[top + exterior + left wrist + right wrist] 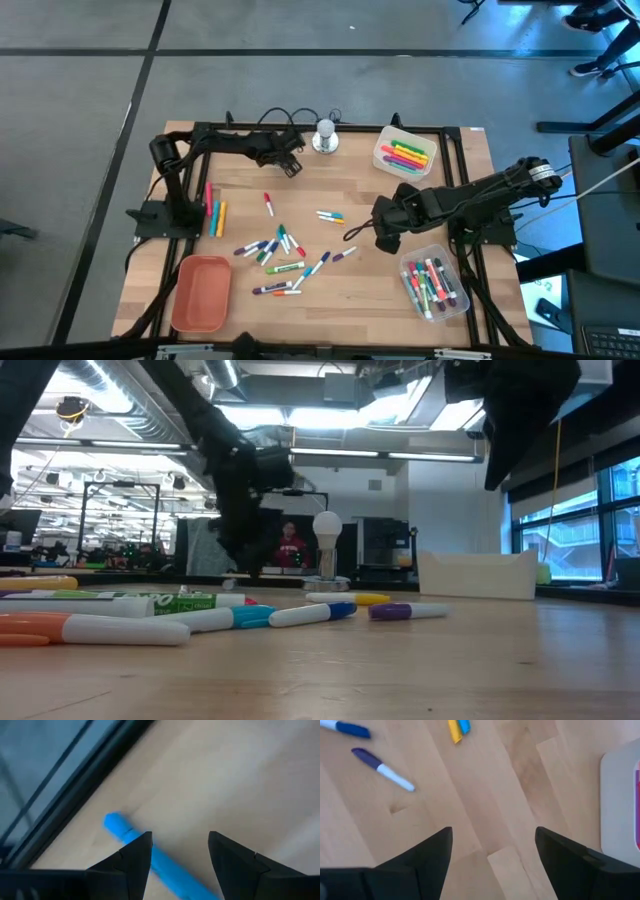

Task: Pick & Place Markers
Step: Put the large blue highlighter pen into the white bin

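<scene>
Jaws of both arms stand apart and hold nothing. Right gripper (pixel 385 240) hangs at centre-right of the high view over bare wood; in the right wrist view its fingers (pixel 427 857) are spread wide over plain surface (pixel 485 805). Left gripper (pixel 293 167) sits upper centre of the high view, near the back rail; in the left wrist view its fingers (pixel 137 855) are parted above a blue marker (pixel 150 855), not touching it as far as can be told.

Markers: loose scatter (pixel 280 255) on the wood at centre of the high view, white barrels with red, blue and green caps. Two more, blue and yellow (pixel 330 215), lie just right of the scatter. A purple-capped one (pixel 343 255) lies just left of the right gripper. A few coloured ones (pixel 214 212) lie in a row at the left edge, by the left arm base. Full clear bin (pixel 405 155) upper right, second clear bin (pixel 436 285) lower right, both holding markers. Orange tray (pixel 200 293) lower left. White round knob object (pixel 325 135) at the back edge, right beside the left gripper.

Low view: markers (pixel 200 615) lie flat in the foreground at left, a person in red (pixel 291 547) far behind.
</scene>
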Action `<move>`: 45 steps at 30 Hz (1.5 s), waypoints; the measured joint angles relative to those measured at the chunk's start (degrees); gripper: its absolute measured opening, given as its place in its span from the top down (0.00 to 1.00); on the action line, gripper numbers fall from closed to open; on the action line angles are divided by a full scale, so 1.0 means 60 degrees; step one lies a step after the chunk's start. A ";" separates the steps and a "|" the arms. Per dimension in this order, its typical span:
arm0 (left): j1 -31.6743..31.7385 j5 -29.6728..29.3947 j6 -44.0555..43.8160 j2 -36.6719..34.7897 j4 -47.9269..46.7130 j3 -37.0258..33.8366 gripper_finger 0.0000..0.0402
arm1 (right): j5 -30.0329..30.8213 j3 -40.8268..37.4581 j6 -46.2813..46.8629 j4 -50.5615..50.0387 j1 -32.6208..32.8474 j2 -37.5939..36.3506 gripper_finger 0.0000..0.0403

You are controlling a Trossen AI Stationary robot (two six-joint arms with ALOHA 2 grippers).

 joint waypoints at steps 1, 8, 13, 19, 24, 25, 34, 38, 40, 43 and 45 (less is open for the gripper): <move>0.0093 -0.0212 -0.0364 0.0000 -0.0045 -0.0131 0.53 | -0.0014 0.0000 -0.0020 0.0000 0.0021 0.0000 0.29; 0.0464 -0.0461 -0.1701 -0.0001 0.0204 -0.0738 0.53 | 0.0031 0.0000 -0.0236 0.0000 0.0049 0.0000 0.29; 0.0393 -0.0800 -0.2272 -0.0109 -0.0045 -0.0797 0.53 | 0.0247 0.0000 -0.0367 -0.0001 0.0009 0.0000 0.29; 0.0572 -0.0044 -0.2491 -0.0132 0.1269 -0.1931 0.59 | 0.0257 0.0000 -0.0370 -0.0004 0.0009 0.0000 0.29; 0.0781 0.0447 -0.2219 -0.0233 0.2176 -0.2483 0.73 | 0.0260 0.0000 -0.0575 0.0034 -0.0073 0.0000 0.29; 0.0775 0.0487 -0.2095 -0.0235 0.2205 -0.2486 0.76 | 0.0260 0.0000 -0.0574 0.0040 -0.0115 0.0000 0.29; 0.0377 0.1518 -0.1267 -0.1200 0.1962 -0.2642 0.85 | 0.0422 -0.0004 -0.0021 -0.0026 0.0154 -0.0041 0.29; -0.0269 0.3011 -0.1408 -0.2238 0.1702 -0.2670 0.83 | 0.0732 -0.0007 0.0376 -0.0097 0.0479 -0.0301 0.29; -0.0814 0.3317 -0.1489 -0.2620 0.2269 -0.2631 0.83 | 0.1004 -0.0007 0.0535 -0.0133 0.0620 -0.0510 0.29; -0.1677 0.3778 -0.1438 -0.2749 0.3002 -0.2582 0.84 | 0.1391 -0.0007 0.0679 -0.0189 0.0782 -0.0869 0.29; -0.2135 0.3888 -0.1331 -0.2640 0.3256 -0.2258 0.84 | 0.1908 -0.0007 0.0766 -0.0275 0.0879 -0.1146 0.29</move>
